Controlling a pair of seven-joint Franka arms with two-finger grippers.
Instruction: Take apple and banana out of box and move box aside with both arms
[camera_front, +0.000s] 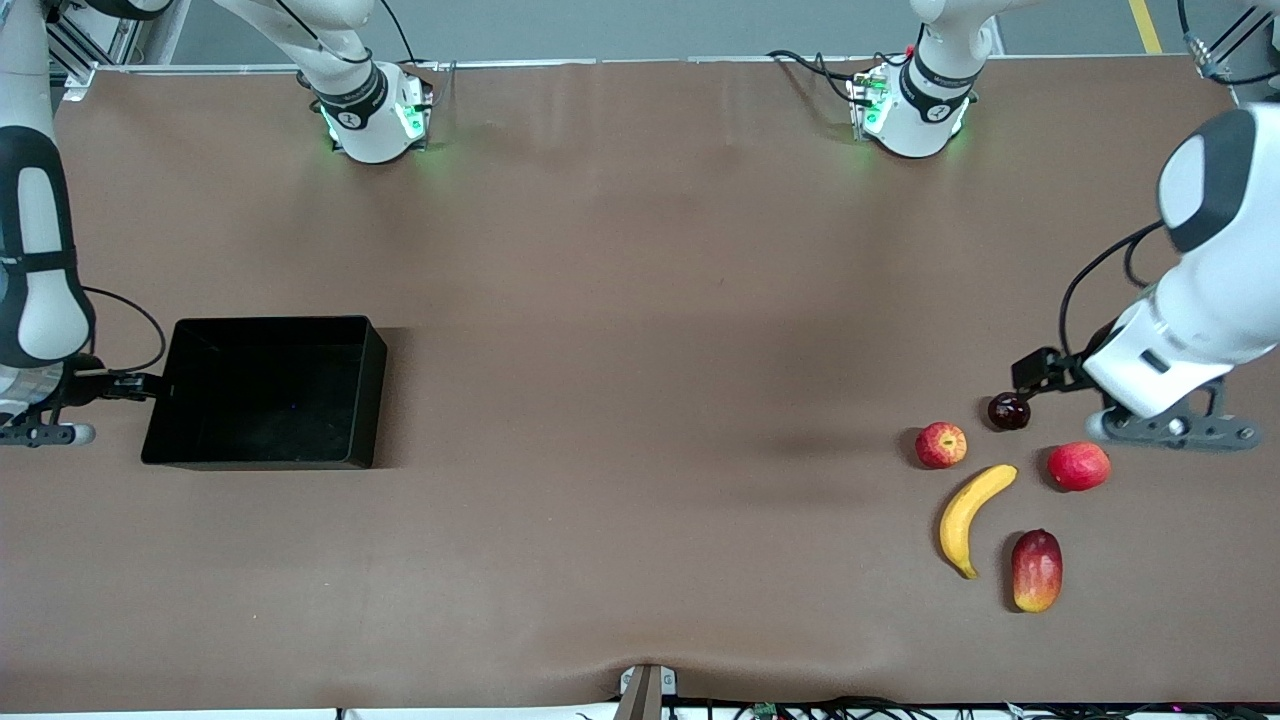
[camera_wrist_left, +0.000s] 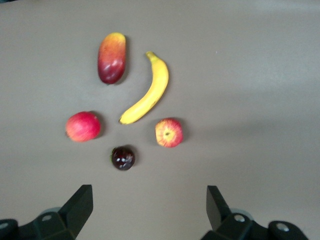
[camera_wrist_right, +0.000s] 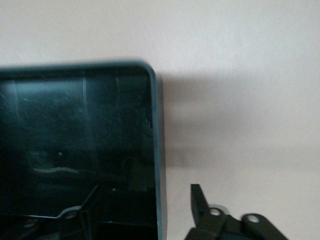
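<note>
Brown matting is covering the table, and everything is sitting on it in two well-separated clusters. Largest first: the box, black and empty, is lying toward the right arm's end, at about nine o'clock from the table's centre. The right gripper is straddling the box's wall at the right arm's end; one finger is showing outside the wall and the other, I think, inside, though the dark interior is making that hard to read. Its jaws are looking parted around the wall rather than pinching it, so the box is probably resting free.

The left gripper is hovering with its jaws spread wide and holding nothing, over the matting just beside the fruit at the left arm's end, around four o'clock from centre. Below it the banana is lying with a reddish mango-like fruit at its four o'clock, a plain red fruit at its two o'clock, the apple at its eleven o'clock, and a dark plum at the apple's two o'clock.

All five fruits are already out and the box is sitting aside. The remaining risk is the right arm lifting away carelessly: a finger catching the wall could drag or tip the box.
</note>
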